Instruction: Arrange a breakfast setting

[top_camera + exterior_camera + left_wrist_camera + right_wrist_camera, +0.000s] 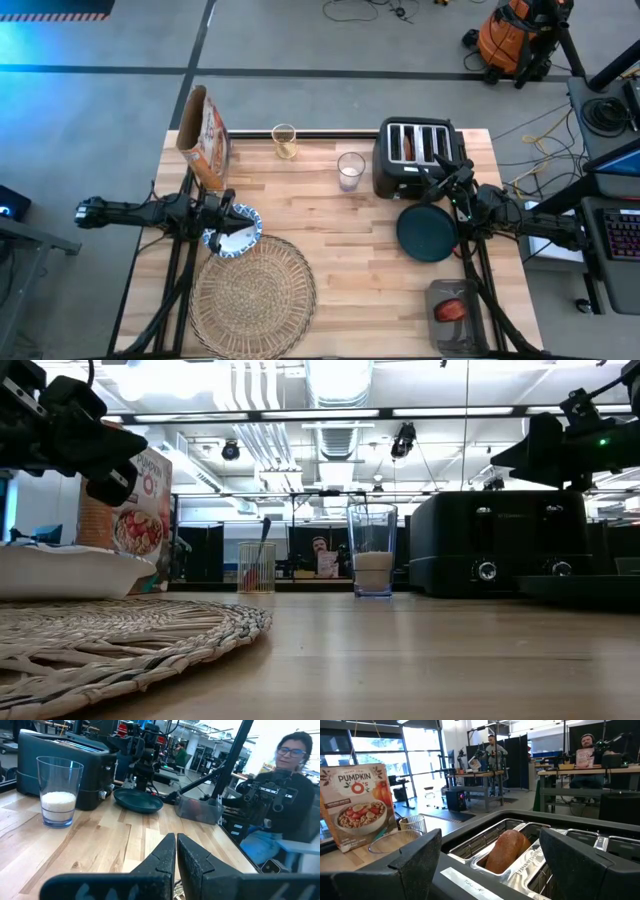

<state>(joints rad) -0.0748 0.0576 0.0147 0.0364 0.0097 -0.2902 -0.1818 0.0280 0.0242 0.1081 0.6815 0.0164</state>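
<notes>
Wooden table (330,215) carries toaster (415,155) upper right (bread inside), cereal box (205,135) upper left. Placemat (252,290) lower left, bowl (233,230) overlapping it. Left gripper (228,212) pressed together above bowl; right gripper (438,180) spread over toaster, beside plate (427,232).

In the high view the placemat (253,294) lies at lower left of the table (330,215), the bowl (233,231) overlapping its upper left edge. The cereal box (205,138) stands at upper left, a small glass (284,141) to its right, then a bigger glass (350,170). The toaster (418,157) sits upper right, the plate (427,231) just below it, a tray (458,316) at lower right.
</notes>
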